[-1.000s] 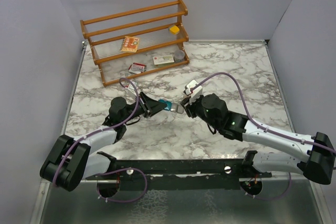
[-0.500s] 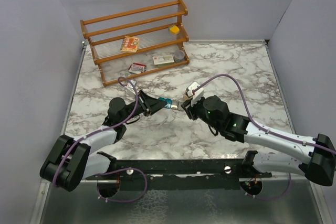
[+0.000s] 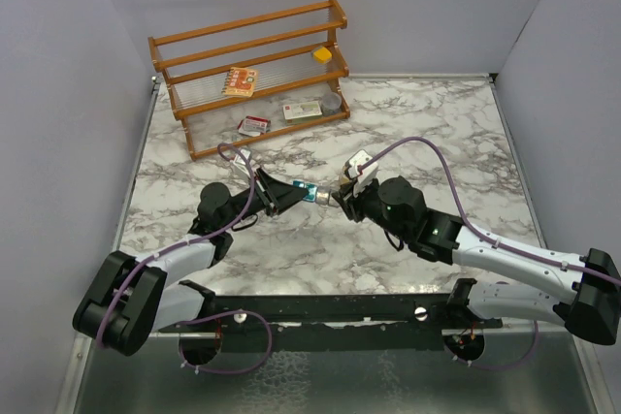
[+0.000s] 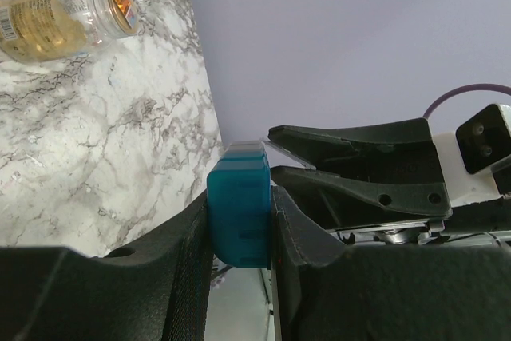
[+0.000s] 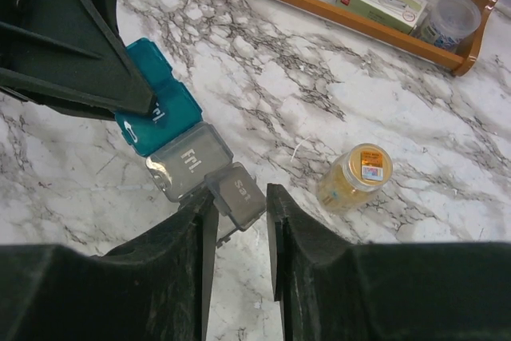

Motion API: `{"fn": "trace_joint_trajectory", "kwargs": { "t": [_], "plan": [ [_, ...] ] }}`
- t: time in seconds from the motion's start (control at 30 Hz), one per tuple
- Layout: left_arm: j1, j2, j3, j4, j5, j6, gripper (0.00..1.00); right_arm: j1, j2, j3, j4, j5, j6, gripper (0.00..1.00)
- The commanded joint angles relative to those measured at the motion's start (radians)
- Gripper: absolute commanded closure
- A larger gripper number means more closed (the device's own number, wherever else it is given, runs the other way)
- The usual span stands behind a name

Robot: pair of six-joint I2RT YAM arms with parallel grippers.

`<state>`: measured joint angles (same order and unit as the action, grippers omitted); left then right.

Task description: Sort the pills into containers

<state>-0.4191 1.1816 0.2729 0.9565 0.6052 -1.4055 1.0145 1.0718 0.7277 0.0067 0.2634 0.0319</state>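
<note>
left hand (image 4: 239, 233) clamped on teal end of containers (image 5: 188, 153) | right hand (image 5: 238, 217) straddles the grey end, cannot tell if gripping | containers bridge both hands over desk (image 3: 437, 123) middle | bottle (image 5: 354, 177) stands on desk near right hand

Both arms stretched low and inward, left gripper (image 3: 301, 194) clamped on containers (image 5: 172, 129), right gripper (image 5: 239, 195) narrowly parted

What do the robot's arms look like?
The left arm and right arm are both pale grey tubes joined by chunky black joints. A purple cable loops along each one. The fingers are black and wedge-shaped, and a small white box sits on the right wrist.
</note>
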Motion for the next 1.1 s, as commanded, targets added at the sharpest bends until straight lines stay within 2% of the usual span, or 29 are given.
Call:
{"fn": "trace_joint_trajectory", "kwargs": {
  "t": [0.0,0.1,0.13,0.27,0.4,0.5,0.57,0.63,0.83,0.9,1.07],
  "plan": [
    [-0.001,-0.020,-0.015,0.051,0.028,-0.007,0.90,0.000,-0.001,0.019,0.036,-0.018,-0.006,0.74],
    [0.000,-0.021,-0.019,0.054,0.029,-0.005,0.89,0.001,-0.003,0.020,0.032,-0.018,-0.010,0.98],
    [-0.001,-0.023,-0.022,0.058,0.031,-0.004,0.89,0.001,-0.007,0.021,0.030,-0.015,-0.005,0.99],
    [-0.001,-0.029,-0.036,0.084,0.030,0.001,0.83,0.001,-0.030,0.020,0.025,-0.048,0.013,0.99],
    [-0.001,-0.038,-0.036,0.099,0.030,0.008,0.71,0.000,-0.052,0.014,0.019,-0.100,0.042,0.99],
    [-0.001,-0.046,-0.031,0.100,0.031,0.014,0.52,0.001,-0.062,0.007,0.022,-0.119,0.063,0.99],
    [-0.001,-0.046,-0.031,0.099,0.029,0.017,0.45,0.000,-0.065,0.005,0.024,-0.122,0.070,0.99],
    [0.000,-0.045,-0.035,0.099,0.021,0.018,0.33,0.000,-0.064,0.007,0.020,-0.122,0.076,0.99],
    [0.000,-0.061,-0.060,0.102,-0.020,0.043,0.15,0.000,-0.061,0.006,0.003,-0.096,0.087,0.99],
    [0.000,-0.078,-0.076,0.102,-0.035,0.052,0.01,0.001,-0.063,-0.006,0.005,-0.066,0.112,0.99],
    [0.003,-0.146,-0.133,0.074,-0.077,0.094,0.01,0.001,-0.017,-0.026,-0.008,-0.017,0.147,0.99]
  ]
}}
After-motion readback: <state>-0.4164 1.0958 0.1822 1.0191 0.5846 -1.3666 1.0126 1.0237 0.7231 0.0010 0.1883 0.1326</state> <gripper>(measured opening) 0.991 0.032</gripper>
